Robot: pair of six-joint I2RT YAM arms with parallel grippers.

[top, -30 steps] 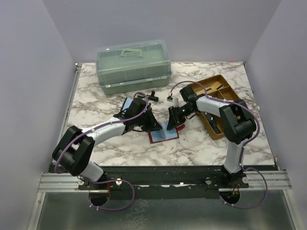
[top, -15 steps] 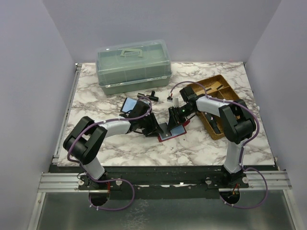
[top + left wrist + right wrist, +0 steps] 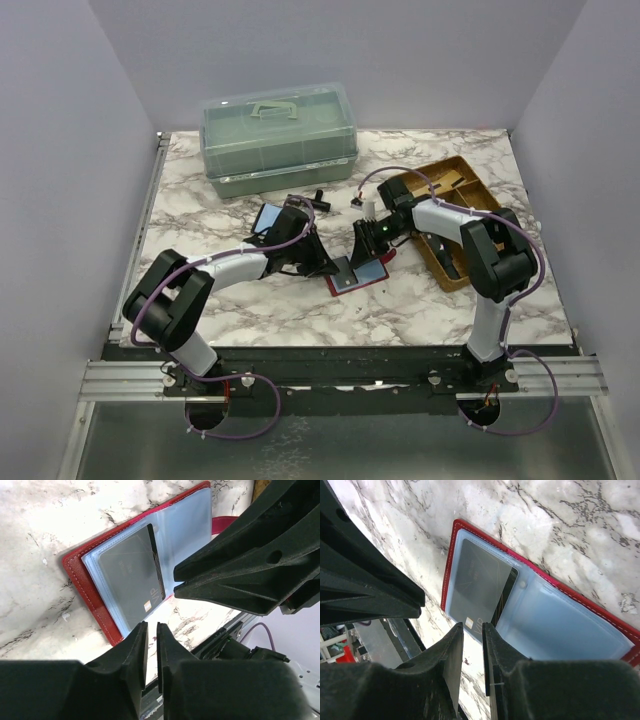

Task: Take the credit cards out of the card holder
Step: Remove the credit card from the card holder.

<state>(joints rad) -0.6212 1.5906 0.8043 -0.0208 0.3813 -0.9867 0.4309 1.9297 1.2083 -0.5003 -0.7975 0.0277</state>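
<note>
The card holder (image 3: 372, 270) lies open on the marble between my two grippers, red rim out and blue panels up. A grey credit card (image 3: 345, 281) marked VIP sits in its near-left pocket. The left wrist view shows the card holder (image 3: 75, 570) and the card (image 3: 131, 577). The right wrist view shows the card holder (image 3: 449, 575) and the card (image 3: 480, 580) too. My left gripper (image 3: 322, 265) (image 3: 151, 625) is at the card's edge, jaws nearly together and empty. My right gripper (image 3: 362, 252) (image 3: 473, 626) hovers over the fold, jaws nearly together and empty.
A dark-edged blue folding case (image 3: 268, 218) lies just behind my left gripper. A green translucent toolbox (image 3: 278, 135) stands at the back. A wooden tray (image 3: 455, 180) with tools sits at the right. Small black parts (image 3: 315, 198) lie near the toolbox.
My left gripper is still at the card holder. The card holder has shifted and now lies flat with the grey card showing. My right gripper has barely moved.
</note>
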